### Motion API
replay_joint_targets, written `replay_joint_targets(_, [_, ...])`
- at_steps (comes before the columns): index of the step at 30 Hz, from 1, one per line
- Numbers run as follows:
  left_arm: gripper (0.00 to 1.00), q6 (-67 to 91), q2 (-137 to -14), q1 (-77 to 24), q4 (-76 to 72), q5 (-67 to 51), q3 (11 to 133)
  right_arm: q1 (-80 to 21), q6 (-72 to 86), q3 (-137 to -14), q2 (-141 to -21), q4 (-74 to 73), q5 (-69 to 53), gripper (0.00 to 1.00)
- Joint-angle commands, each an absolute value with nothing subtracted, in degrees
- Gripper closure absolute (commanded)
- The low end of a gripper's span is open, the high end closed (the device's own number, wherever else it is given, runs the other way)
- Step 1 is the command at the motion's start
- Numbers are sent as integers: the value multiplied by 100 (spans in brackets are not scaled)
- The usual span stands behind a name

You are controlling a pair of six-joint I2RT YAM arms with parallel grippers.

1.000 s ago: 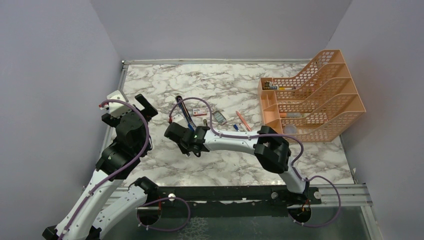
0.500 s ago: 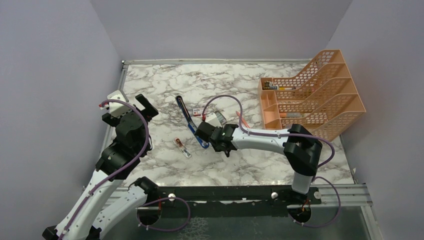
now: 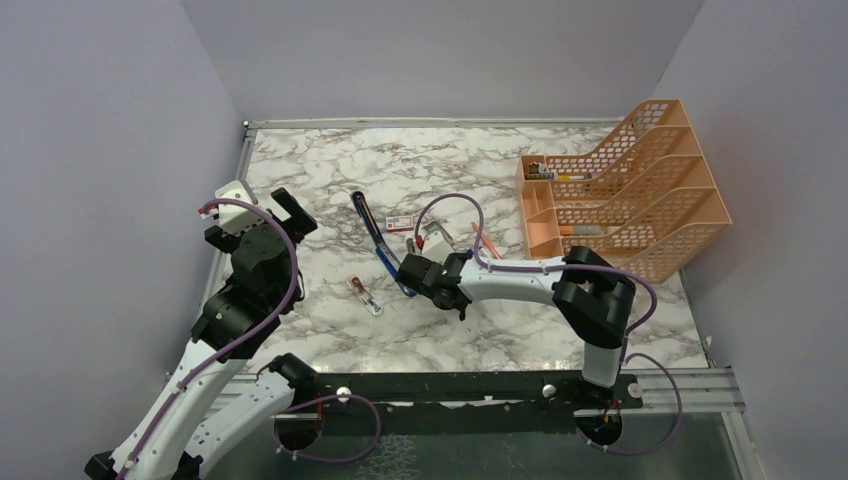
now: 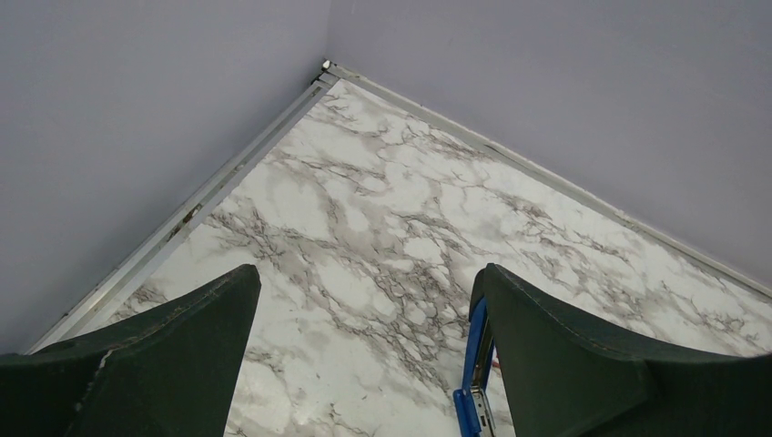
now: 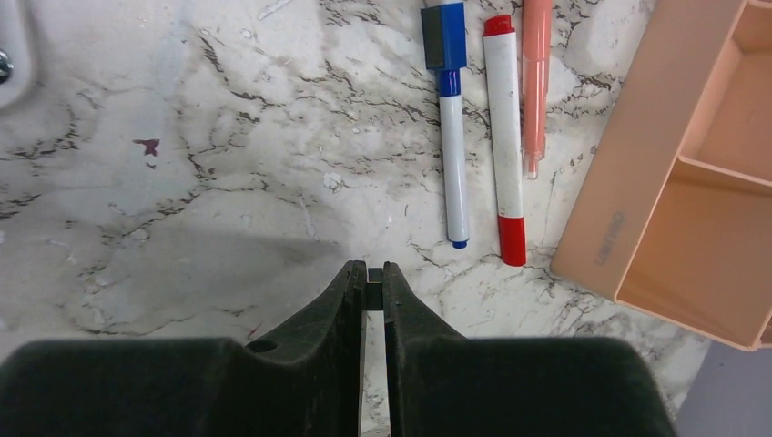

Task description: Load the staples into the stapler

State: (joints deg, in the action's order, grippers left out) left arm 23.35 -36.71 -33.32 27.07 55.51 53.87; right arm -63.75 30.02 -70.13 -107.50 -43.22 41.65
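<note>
The right gripper [image 5: 373,269] is stretched leftward, pressed together beside the stapler [image 3: 378,244]; the left gripper [image 4: 364,279] is held spread wide.

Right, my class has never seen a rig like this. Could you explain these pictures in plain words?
Two robot arms are bolted at the near edge of a marble table. The top picture looks down from above and behind them; the other two come from a camera on each wrist. The left gripper stands open, holding nothing. The right gripper is shut on a thin grey sliver, apparently a staple strip. On the table lie an opened blue stapler, a red-and-white staple box, a blue-capped pen, a red-capped pen and a peach desk organiser.
</note>
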Motion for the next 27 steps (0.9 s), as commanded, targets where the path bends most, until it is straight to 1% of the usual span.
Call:
replay_joint_targets(1, [7, 2364, -3669, -3300, 2654, 5474, 5334, -6385, 3129, -6999, -11077, -4552, 4684, 84])
replay_joint_targets(9, [7, 2364, -3661, -3304, 2654, 5479, 5328, -6381, 2994, -6895, -11049, -4367, 4350, 83])
replay_joint_targets(16, [7, 2389, -3578, -3302, 2655, 5521, 5309, -6373, 2391, -6803, -10770, -4074, 3269, 77])
replay_joint_targets(22, [7, 2399, -3608, -3303, 2654, 5507, 5309, -6365, 2261, -6803, -10621, -3947, 2537, 76])
replay_joint_targets(27, [7, 2399, -3612, -3304, 2654, 5509, 5309, -6363, 2347, -6850, -10534, -3958, 2393, 76])
